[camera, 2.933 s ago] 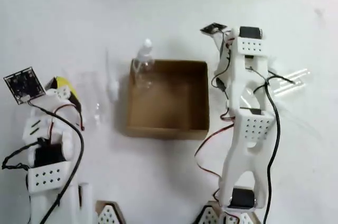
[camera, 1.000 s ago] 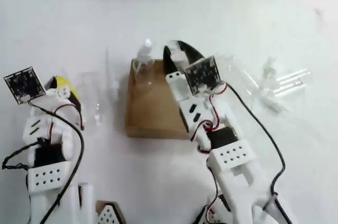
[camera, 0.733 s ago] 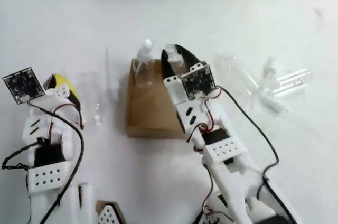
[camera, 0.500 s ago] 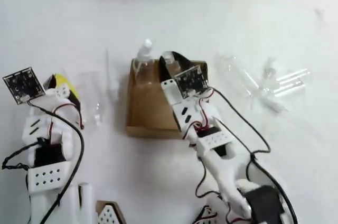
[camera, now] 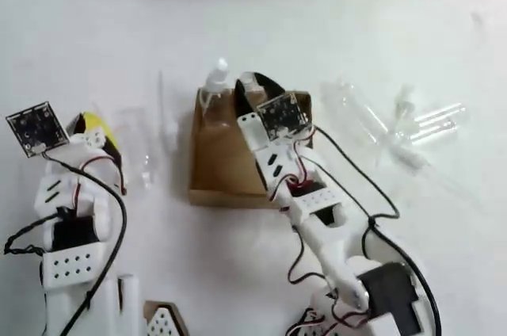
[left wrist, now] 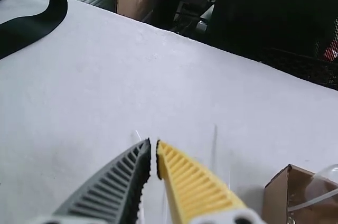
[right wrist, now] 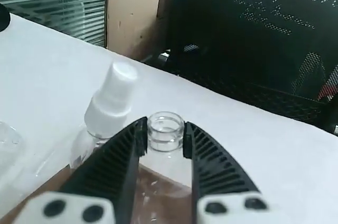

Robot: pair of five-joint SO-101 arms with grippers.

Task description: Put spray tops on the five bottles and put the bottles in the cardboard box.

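The right jaws are clamped on the neck of an uncapped bottle [right wrist: 166,130] at the far edge of the box [camera: 218,185], just beside a capped bottle [right wrist: 110,102]. The left jaws, together, hang above the counter [camera: 95,35].

Box mid-table, an arm at each side.
A capped bottle [camera: 215,89] stands in the box's [camera: 222,163] far left corner; just beside it, an open bottle [right wrist: 166,129] sits between the right gripper's [camera: 253,86] jaws. Loose bottles [camera: 356,110] lie right of the box, the left gripper [left wrist: 153,155] well left.
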